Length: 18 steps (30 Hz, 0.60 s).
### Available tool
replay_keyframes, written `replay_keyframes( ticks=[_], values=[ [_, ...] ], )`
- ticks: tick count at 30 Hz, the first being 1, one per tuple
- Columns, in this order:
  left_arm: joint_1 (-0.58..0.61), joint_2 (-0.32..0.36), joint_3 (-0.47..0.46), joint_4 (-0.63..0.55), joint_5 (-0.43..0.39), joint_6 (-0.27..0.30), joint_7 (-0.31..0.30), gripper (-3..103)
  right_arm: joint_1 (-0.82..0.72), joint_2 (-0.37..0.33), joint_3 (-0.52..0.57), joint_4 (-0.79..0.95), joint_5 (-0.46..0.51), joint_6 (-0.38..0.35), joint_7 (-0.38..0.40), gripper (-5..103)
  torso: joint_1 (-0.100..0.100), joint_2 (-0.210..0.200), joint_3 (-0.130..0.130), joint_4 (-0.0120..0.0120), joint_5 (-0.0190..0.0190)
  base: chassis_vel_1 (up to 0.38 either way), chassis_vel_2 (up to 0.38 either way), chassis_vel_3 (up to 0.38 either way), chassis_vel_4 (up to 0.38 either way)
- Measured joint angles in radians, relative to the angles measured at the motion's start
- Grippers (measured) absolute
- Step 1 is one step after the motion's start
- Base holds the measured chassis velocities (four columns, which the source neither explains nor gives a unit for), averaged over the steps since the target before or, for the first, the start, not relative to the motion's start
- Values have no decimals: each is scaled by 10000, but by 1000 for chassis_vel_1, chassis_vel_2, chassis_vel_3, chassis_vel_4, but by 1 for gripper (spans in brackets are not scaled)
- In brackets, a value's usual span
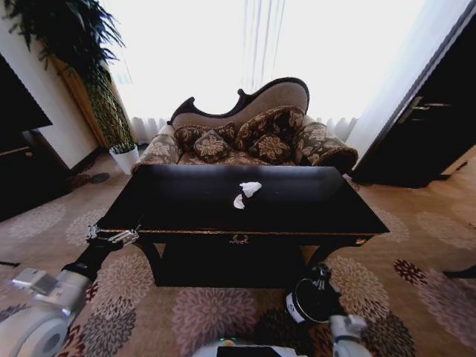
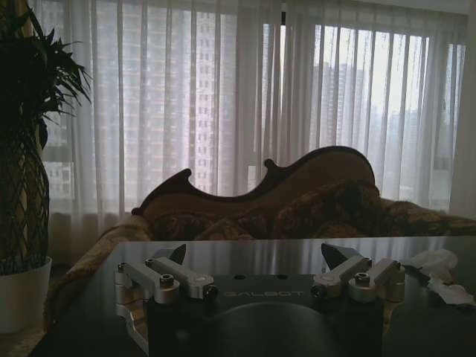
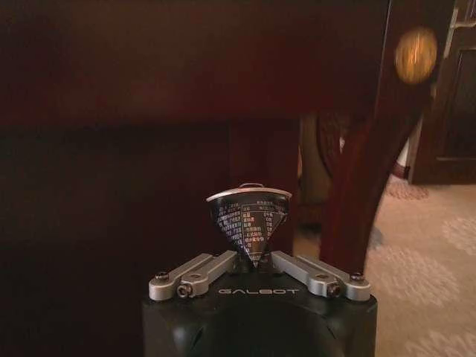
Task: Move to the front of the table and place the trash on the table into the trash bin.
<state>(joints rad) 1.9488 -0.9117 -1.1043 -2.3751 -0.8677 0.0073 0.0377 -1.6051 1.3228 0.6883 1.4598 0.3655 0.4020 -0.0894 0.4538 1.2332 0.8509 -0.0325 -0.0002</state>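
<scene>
The glossy black table (image 1: 178,212) stands right in front of me. Two crumpled white paper scraps (image 1: 250,187) (image 1: 239,201) lie near its middle and also show as scraps (image 2: 439,262) in the left wrist view. My left gripper (image 1: 111,236) (image 2: 256,254) is open at the table's front left corner, well above the top. My right gripper (image 1: 320,277) (image 3: 256,258) hangs low in front of the table's right leg. It is shut on a small dark shiny printed item (image 3: 249,218) with a silver rim. The dark trash bin (image 1: 300,306) with a white label stands on the carpet beside that arm.
A patterned sofa (image 1: 245,141) sits behind the table under bright curtained windows. A potted plant (image 1: 123,156) stands at the back left, a dark door (image 1: 431,126) at the right. The table's curved leg (image 3: 364,163) is close ahead of the right gripper. Flowered carpet surrounds the table.
</scene>
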Motion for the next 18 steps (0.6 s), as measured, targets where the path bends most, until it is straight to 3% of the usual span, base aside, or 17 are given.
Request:
replay_keyframes(
  ticks=[6, 8, 12, 14, 16, 18],
  values=[
    [0, -1, 0, 0, 0, 0, 0, 100, 1374, -381, -176, -3003, -1332, 1219, -118, 0, 1, -1, 0, 1, 0, 0, 0, 0, 0],
    [0, 0, 0, 0, 0, -1, 0, 100, 2231, -646, -175, -4763, -2101, 1860, -2, 0, 1, -1, 1, 0, 4, 0, 0, 0, 0],
    [0, 0, 0, 1, -1, 0, 0, 100, 3322, -1095, -238, -6753, -2877, 2318, 154, 0, 1, -1, 1, 1, 1, 0, 0, 0, 0],
    [0, 0, 0, 1, -1, -1, 0, 100, 3435, -1146, -256, -6946, -2927, 2340, 162, 0, 1, -1, 1, 0, 2, 0, 0, 0, 0],
    [0, 0, 0, 1, -1, -1, 0, 100, 4678, -1530, -344, -8786, -3419, 2430, 247, 0, 1, -1, 1, 3, -6, 0, 0, 0, 0],
    [0, 0, 0, 0, 0, -1, 0, 100, 4839, -1468, -390, -8982, -3448, 2287, 278, 0, 1, -1, 1, 1, 3, 0, 0, 0, 0]
  ],
)
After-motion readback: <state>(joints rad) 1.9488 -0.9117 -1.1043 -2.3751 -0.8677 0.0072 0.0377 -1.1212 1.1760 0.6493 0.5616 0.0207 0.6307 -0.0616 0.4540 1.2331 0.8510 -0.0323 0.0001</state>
